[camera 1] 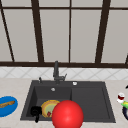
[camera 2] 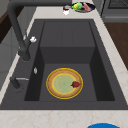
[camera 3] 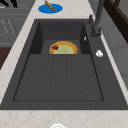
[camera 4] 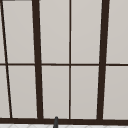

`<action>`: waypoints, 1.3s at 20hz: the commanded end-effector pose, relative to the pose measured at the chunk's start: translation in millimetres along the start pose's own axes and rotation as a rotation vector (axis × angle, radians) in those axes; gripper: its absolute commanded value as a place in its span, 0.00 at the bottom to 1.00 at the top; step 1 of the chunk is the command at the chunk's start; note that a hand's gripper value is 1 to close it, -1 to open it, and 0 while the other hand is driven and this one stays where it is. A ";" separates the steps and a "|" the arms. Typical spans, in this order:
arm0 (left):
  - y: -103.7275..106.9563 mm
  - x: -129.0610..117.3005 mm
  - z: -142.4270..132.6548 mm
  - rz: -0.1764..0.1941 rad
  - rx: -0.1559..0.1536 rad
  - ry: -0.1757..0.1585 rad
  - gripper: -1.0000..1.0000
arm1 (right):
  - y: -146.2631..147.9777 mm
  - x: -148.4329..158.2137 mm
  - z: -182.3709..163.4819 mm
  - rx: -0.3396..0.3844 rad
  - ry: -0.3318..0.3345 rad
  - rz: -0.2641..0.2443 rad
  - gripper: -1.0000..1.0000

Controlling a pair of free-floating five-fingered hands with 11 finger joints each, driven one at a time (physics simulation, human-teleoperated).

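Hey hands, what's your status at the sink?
Left hand low at basin's front-left, beside yellow plate. Small red piece on plate. Red ball in front.

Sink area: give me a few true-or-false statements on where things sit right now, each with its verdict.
1. The yellow-rimmed plate lies flat in the deep basin. True.
2. The blue plate sits on the counter to the right of the sink. False: in the front view it is on the counter to the left.
3. A small red piece lies on the yellow-rimmed plate. True.
4. The glass with red in it stands on the drainboard. False: it stands on the counter right of the sink.
5. In the front view the left hand shows by the basin's front left corner. True.
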 end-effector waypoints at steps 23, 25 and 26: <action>0.0 0.0 0.0 0.000 0.000 0.000 0.50 | 61.6 12.4 -39.8 0.086 0.390 -0.084 0.00; 0.0 0.0 0.0 0.000 0.000 0.000 0.50 | 66.9 13.9 -44.2 0.095 0.419 -0.085 0.00; 0.0 0.0 0.0 0.000 0.000 0.000 0.50 | 69.5 14.5 -46.8 0.100 0.434 -0.086 0.00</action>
